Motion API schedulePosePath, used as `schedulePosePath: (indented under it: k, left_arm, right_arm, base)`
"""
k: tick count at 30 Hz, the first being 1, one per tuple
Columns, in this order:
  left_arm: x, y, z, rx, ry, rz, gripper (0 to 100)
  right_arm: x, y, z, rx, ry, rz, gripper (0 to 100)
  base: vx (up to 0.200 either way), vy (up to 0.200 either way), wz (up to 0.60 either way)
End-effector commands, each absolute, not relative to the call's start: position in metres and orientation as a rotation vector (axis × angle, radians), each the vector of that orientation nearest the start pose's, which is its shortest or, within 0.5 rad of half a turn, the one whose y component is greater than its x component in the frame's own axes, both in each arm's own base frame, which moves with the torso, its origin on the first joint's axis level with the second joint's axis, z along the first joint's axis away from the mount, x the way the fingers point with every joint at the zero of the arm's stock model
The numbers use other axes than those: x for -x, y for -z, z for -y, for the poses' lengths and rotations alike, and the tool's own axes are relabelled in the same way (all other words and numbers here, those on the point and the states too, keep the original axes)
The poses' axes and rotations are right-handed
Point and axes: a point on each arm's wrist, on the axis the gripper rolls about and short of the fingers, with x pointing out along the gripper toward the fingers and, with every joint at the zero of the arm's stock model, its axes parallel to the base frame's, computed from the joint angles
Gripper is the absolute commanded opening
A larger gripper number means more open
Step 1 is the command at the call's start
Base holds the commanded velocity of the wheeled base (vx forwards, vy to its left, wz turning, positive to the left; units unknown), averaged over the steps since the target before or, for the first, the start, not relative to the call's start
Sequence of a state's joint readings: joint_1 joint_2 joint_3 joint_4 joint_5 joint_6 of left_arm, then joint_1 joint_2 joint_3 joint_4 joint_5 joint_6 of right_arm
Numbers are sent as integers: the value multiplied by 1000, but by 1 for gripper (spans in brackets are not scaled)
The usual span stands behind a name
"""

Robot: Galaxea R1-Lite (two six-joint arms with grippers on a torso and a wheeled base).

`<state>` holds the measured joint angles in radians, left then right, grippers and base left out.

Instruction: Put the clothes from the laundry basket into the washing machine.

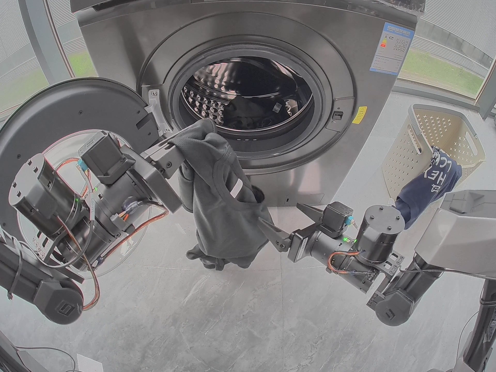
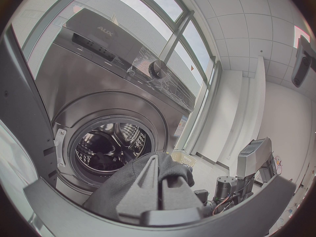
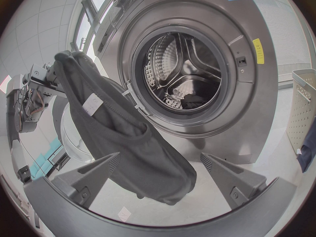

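My left gripper (image 1: 187, 145) is shut on the top of a dark grey garment (image 1: 222, 202), just below and left of the washing machine's open drum (image 1: 248, 94). The cloth hangs down toward the floor. In the left wrist view the fingers (image 2: 153, 171) pinch the grey garment (image 2: 115, 185) in front of the drum (image 2: 105, 145). My right gripper (image 1: 279, 213) stands open low beside the garment's lower right edge. The garment (image 3: 125, 129) hangs in front of its spread fingers. A dark item (image 3: 192, 101) lies inside the drum (image 3: 184, 66).
The round machine door (image 1: 67, 114) stands swung open on the left, behind my left arm. A beige laundry basket (image 1: 444, 125) leans at the right with a navy garment (image 1: 431, 184) draped over its rim. Grey tile floor lies below.
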<state>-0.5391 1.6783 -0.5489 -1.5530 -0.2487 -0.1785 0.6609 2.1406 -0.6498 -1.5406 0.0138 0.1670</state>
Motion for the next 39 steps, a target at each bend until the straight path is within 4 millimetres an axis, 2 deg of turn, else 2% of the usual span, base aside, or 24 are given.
schedulePosePath:
  k: [1,6,17,22,27,30,32,36,37,39]
  left_arm:
    - [-229,-214,142,228,809,362,0]
    - [-231,-214,143,230,801,362,0]
    - [-232,-213,143,229,800,358,0]
    - [-232,-213,143,228,799,357,0]
    - [-233,-212,143,227,798,354,0]
    - [-233,-212,143,229,798,355,0]
    - [-232,-213,143,232,799,355,0]
    - [-233,-212,143,231,799,353,0]
    - [-233,-212,143,231,799,353,0]
    - [-233,-212,143,231,796,354,0]
  right_arm:
    - [-287,-72,-231,-168,-692,-32,100]
    - [-286,-62,-234,-158,-710,-60,100]
    - [-279,-57,-236,-147,-774,-91,100]
    - [-291,-51,-241,-147,-782,-78,100]
    - [-301,-29,-249,-139,-806,-104,100]
    - [-303,-27,-253,-141,-819,-101,100]
    - [-315,-24,-260,-149,-817,-66,100]
    - [-320,-27,-264,-159,-818,-40,100]
    - [-320,-27,-264,-159,-818,-40,0]
    - [-323,-32,-266,-169,-818,-17,0]
  base:
    - [0,0,0]
    - [0,0,0]
    - [0,0,0]
    - [0,0,0]
    - [0,0,0]
    - [0,0,0]
    - [0,0,0]
    - [0,0,0]
    - [0,0,0]
    - [0,0,0]
